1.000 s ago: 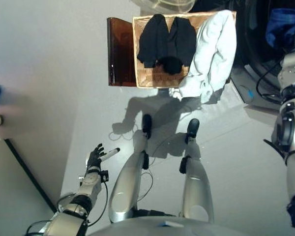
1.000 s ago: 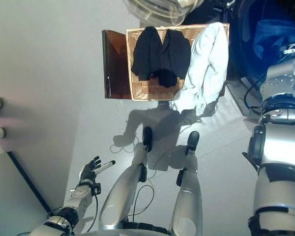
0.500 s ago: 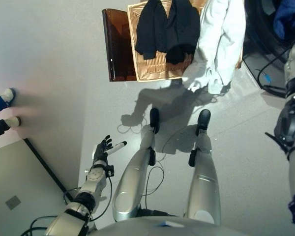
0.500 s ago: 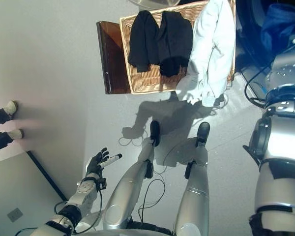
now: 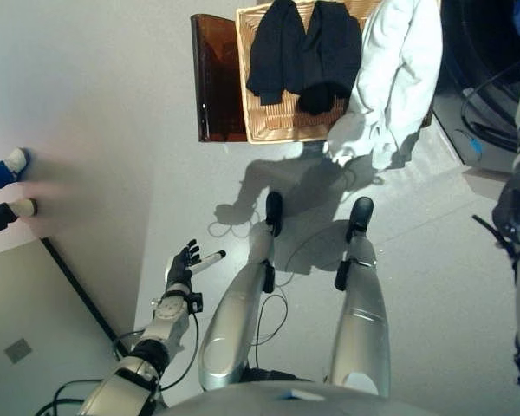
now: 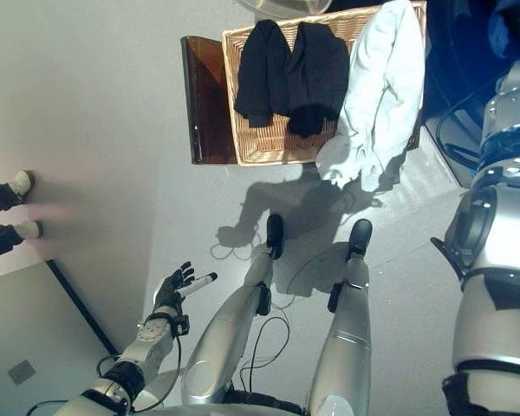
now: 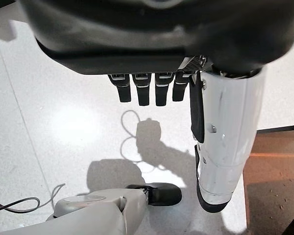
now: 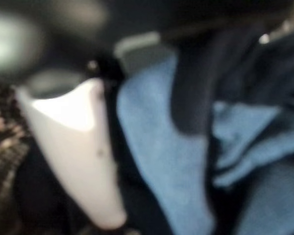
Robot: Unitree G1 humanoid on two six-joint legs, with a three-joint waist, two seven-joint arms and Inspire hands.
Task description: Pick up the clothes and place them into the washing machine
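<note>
- Ahead on the floor: wicker basket [image 5: 277, 130] with a dark garment [image 5: 305, 54] lying in it, white garment [image 5: 397, 78] draped over its right rim, hanging to the floor.
- Brown panel [image 5: 217, 82] touching the basket's left side.
- Left hand [image 5: 184, 263] low at the side, fingers relaxed and spread, holding nothing.
- Right hand [image 8: 78, 147] right against blue cloth [image 8: 157, 147]; can't tell whether it grips.
- Person's shoes [image 5: 16, 184] at far left.

black clothes [image 5: 303, 54], white garment [image 5: 399, 69], draped over basket [image 5: 269, 130]

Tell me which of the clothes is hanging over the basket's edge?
The white garment. It spills over the basket rim toward the floor; the black jacket lies inside.
</note>
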